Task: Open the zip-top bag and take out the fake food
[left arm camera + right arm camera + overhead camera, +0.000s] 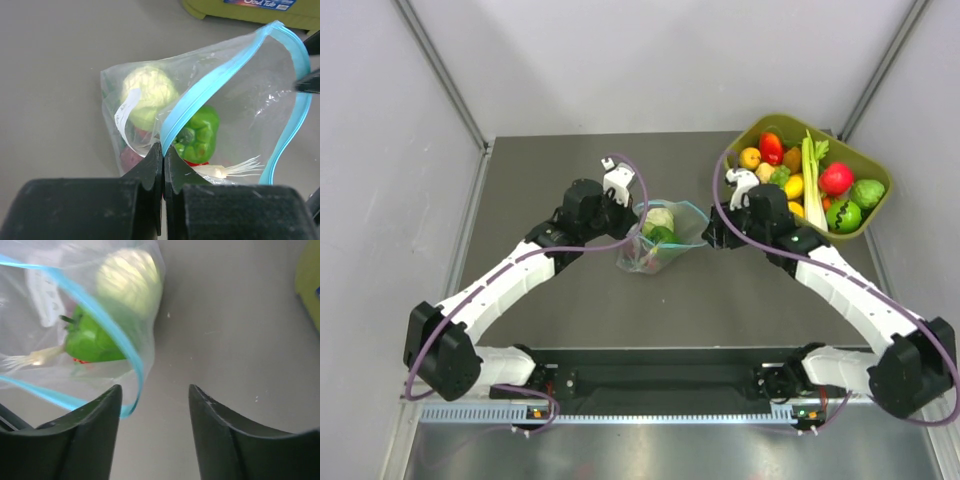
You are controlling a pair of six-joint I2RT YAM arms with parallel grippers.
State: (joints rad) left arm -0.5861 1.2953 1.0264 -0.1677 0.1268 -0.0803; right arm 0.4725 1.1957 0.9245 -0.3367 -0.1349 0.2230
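Left wrist view: left tool (163, 150) pressed together, clamped on the teal zip strip (215, 82) at the mouth of the zip-top bag (260, 105). Mouth gaping wide, strip curving up and round in a loop. Inside, pale green cabbage (150, 95) behind the clamped lip, green bell pepper (200, 132) just beside it, something red under both, too hidden to name. Right wrist view: right tool (155, 388) spread apart, holding nothing, one side just beside the bend of the strip, contact unclear. Top external view: bag held up by its lip over the middle of the bench (570, 300), between both tools, somewhat nearer the far edge. Olive-green tub (788, 118) of other toy produce at the far right corner, well apart from the bag.
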